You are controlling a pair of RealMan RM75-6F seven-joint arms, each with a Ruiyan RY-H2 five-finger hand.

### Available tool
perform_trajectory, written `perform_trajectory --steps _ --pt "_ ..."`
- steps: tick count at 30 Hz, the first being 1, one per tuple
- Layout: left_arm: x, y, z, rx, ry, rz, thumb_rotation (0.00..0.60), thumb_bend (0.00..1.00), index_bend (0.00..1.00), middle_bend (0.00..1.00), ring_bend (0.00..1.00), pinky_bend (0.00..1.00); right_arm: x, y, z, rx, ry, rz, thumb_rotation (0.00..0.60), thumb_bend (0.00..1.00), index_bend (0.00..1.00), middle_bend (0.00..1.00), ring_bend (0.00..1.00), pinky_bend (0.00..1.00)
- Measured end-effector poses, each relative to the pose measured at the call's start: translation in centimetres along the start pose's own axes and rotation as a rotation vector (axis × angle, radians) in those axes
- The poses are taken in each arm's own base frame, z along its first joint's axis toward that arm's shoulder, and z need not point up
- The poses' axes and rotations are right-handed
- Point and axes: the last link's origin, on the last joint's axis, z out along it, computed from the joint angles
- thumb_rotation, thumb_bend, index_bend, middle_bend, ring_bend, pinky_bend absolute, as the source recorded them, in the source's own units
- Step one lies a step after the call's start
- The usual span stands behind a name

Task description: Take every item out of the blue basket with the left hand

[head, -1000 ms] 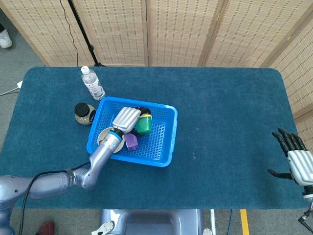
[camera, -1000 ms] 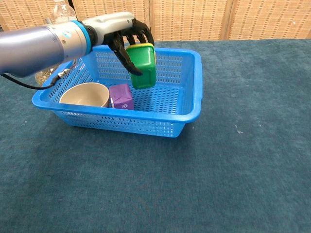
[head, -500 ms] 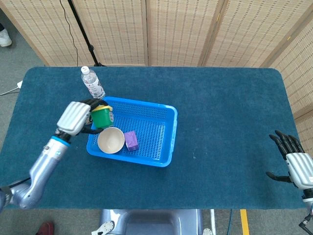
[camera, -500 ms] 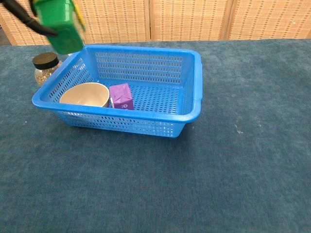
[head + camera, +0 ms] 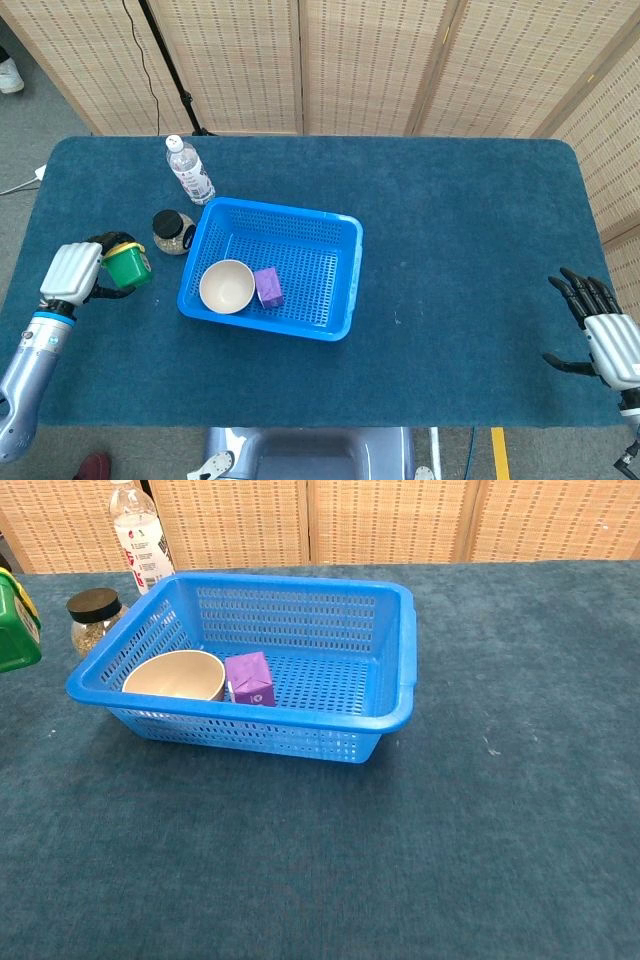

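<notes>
Far out at the 9 o'clock edge of the bench (image 5: 450, 230): left hand (image 5: 72, 272) wrapped around a green cup (image 5: 126, 265), yellow rim up, clear of the basket. Carried this far out, probably, so that the cup lands where nothing will be knocked over. The cup does not rest on the cloth but hangs well above it; in the chest view only the cup's edge shows at the frame border.

Next along, just beside the basket at its 10 o'clock corner: a small jar (image 5: 172, 231) with a dark lid, and beyond it at 11 o'clock an upright water bottle (image 5: 189, 171). Both outside, so likely lifted out already, though that is a guess.

Then the blue basket (image 5: 345, 272), left of the bench's centre, with two things left in its 7 o'clock end: a cream bowl (image 5: 226, 286), mouth up, and a purple box (image 5: 268, 286) touching or just beside it. Task roughly halfway by that count.

Far over at 4 o'clock, well apart from everything: right hand (image 5: 600, 330), fingers spread, holding nothing, idle since the job belongs to the other arm.
</notes>
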Motion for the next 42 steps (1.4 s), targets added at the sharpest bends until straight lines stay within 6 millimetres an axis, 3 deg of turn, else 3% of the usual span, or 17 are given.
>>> perform_trajectory --steps 1,3,4,9,14,22,24,28,32,42 --pt "-0.3 -0.3 0.2 0.013 -0.007 -0.004 0.6 0.15 0.25 0.11 0.1 0.3 0.0 0.0 0.0 0.0 0.0 0.0 0.6 0.0 0.0 0.0 0.0 0.0" --pt "-1.2 -0.8 0.7 0.042 -0.033 -0.012 0.6 0.12 0.05 0.0 0.01 0.18 0.1 0.0 0.0 0.0 0.001 -0.001 0.6 0.0 0.0 0.0 0.0 0.0" --pt "-1.5 -0.9 0.9 0.05 -0.05 -0.015 0.6 0.1 0.0 0.0 0.0 0.14 0.1 0.1 0.0 0.0 0.001 -0.001 0.6 0.0 0.0 0.0 0.0 0.0" --pt "-2.9 -0.4 1.5 0.054 -0.145 -0.036 0.6 0.07 0.0 0.0 0.0 0.13 0.1 0.1 0.0 -0.002 0.005 0.0 0.6 0.0 0.0 0.0 0.0 0.0" --pt "-2.3 1.4 1.4 -0.013 -0.119 -0.083 0.6 0.07 0.0 0.0 0.0 0.13 0.1 0.1 0.0 -0.002 0.006 0.001 0.6 0.0 0.0 0.0 0.0 0.0" --pt "0.3 8.4 -0.1 -0.248 -0.11 -0.161 0.6 0.06 0.0 0.0 0.0 0.13 0.2 0.1 -0.1 -0.001 0.008 0.005 0.6 0.0 0.0 0.0 0.0 0.0" --pt "1.0 10.6 0.0 -0.303 -0.118 -0.166 0.6 0.06 0.0 0.0 0.0 0.13 0.2 0.1 -0.1 -0.002 0.008 0.006 0.6 0.0 0.0 0.0 0.0 0.0" --pt "1.0 13.1 1.1 -0.339 -0.159 -0.132 0.6 0.06 0.0 0.0 0.0 0.13 0.3 0.3 0.0 -0.006 0.008 0.008 0.6 0.0 0.0 0.0 0.0 0.0" --pt "-0.2 15.0 2.8 -0.32 -0.21 -0.098 0.6 0.06 0.0 0.0 0.0 0.13 0.4 0.5 0.1 -0.012 0.01 0.009 0.6 0.0 0.0 0.0 0.0 0.0" --pt "-6.8 20.3 6.6 -0.28 -0.34 -0.011 0.6 0.06 0.0 0.0 0.0 0.13 0.3 1.1 0.5 -0.034 0.004 0.01 0.6 0.0 0.0 0.0 0.0 0.0"
